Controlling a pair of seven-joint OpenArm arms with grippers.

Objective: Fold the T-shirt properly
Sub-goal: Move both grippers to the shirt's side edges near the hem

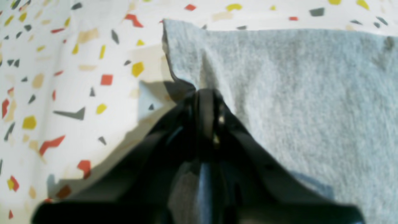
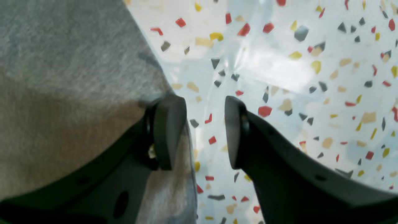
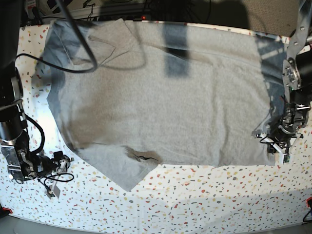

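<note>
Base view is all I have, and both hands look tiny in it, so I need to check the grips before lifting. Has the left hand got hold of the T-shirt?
Observer: Yes. In the left wrist view the left hand is shut on the T-shirt, pinching its edge near a corner into a pucker.
Operator: And the right hand?
Observer: The right hand is open. Only the speckled table cover shows between its fingers.
Operator: Is it near the cloth at all?
Observer: One of its fingers sits right at the T-shirt's edge, with grey cloth beside and under it; the other is over bare cover.
</note>
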